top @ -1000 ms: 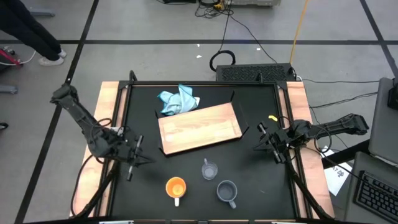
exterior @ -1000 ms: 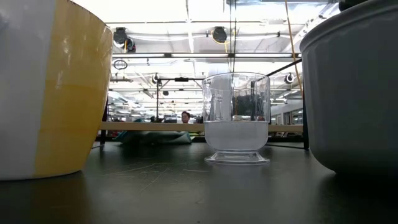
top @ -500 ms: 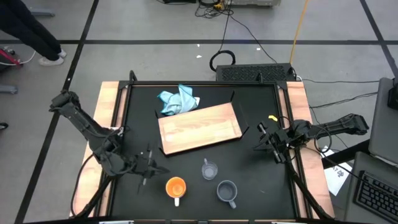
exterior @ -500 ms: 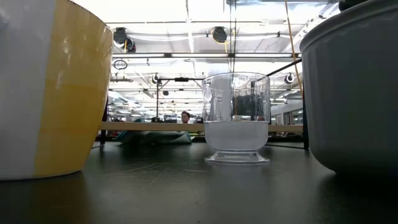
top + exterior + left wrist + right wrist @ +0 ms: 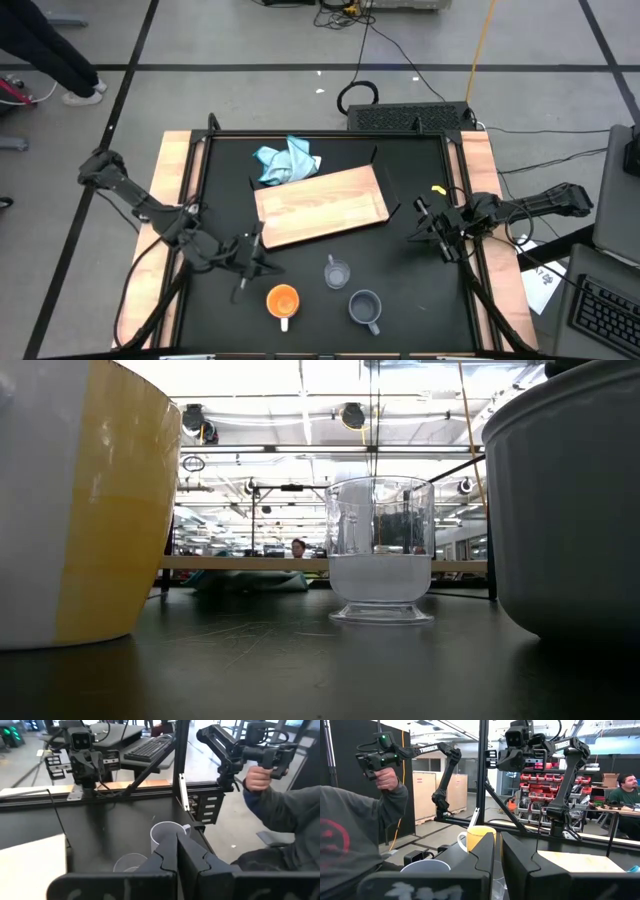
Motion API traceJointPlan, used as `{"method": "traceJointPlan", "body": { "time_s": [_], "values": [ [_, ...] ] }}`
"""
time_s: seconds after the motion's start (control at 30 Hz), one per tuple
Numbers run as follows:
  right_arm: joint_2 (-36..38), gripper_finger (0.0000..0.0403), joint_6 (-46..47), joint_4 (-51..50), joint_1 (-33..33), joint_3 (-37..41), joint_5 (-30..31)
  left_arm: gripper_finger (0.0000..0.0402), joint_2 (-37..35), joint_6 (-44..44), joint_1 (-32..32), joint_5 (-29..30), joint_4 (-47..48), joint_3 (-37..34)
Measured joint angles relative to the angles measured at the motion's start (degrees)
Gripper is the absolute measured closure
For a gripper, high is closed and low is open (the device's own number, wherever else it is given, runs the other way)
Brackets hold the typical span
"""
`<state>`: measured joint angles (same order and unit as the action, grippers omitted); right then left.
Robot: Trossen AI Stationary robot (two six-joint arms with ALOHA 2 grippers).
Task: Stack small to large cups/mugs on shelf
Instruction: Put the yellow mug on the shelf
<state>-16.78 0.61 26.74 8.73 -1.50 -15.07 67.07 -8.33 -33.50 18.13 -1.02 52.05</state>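
High view: we've got all three cups sitting in front of the board (image 5: 320,205), none on it yet, so nothing is stacked.
Orange mug (image 5: 283,301): just in front of the board's left half, white handle pointing away from the board.
Glass (image 5: 337,272): nearest the board, between the two mugs and a bit closer to it.
Grey mug (image 5: 365,308): farthest from the board, out past the glass on the right side.
Left gripper (image 5: 252,263): fingers pressed together, holding nothing, parked just off the board's front-left corner and right next to the orange mug.
Right gripper (image 5: 428,228): off the board's right end by the table edge; we see a narrow slit between its fingers and nothing in them.
Worry 1: with closed fingers that close to the orange mug, we reckon any sideways drift just shoves or tips it instead of grabbing it.
Worry 2: a shoved mug could knock into the glass, which looks light and easy to topple.
Worry 3: picking order. If a mug goes first we can't nest small-to-large cleanly.
Cloth (image 5: 287,161): bunched at the board's far-left corner, touching it; might snag a placement there.
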Motion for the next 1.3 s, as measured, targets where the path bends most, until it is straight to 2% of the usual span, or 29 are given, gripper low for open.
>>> {"method": "traceJointPlan", "body": {
  "time_s": [0.1, 0.43, 0.63, 1.1, 1.3],
  "values": [
    [0.0, 0.0378, 0.0, 0.0, 0.0, 0.0, 0.0, 0.0401, 0.0, -0.41, 1.86, -2.95, 0.08, 0.0],
    [0.0, 0.0378, 0.01, 0.0, -0.01, 0.0, -0.02, 0.0401, 0.0, -0.33, 4.96, -7.07, -0.52, 0.0],
    [0.0, 0.0378, 0.0, -0.02, 0.0, 0.0, -0.02, 0.0401, 0.0, -0.58, 4.92, -13.7, 0.06, 0.0],
    [0.0, 0.0378, -1.31, -0.02, 0.0, 0.0, 0.0, 0.0401, 0.87, -1.55, 4.97, -13.42, 8.23, 0.02],
    [-0.02, 0.0378, -1.3, -0.08, 0.0, 0.0, 0.0, 0.0401, 3.1, -0.64, 4.97, -12.12, 18.76, 6.7]
  ]
}}
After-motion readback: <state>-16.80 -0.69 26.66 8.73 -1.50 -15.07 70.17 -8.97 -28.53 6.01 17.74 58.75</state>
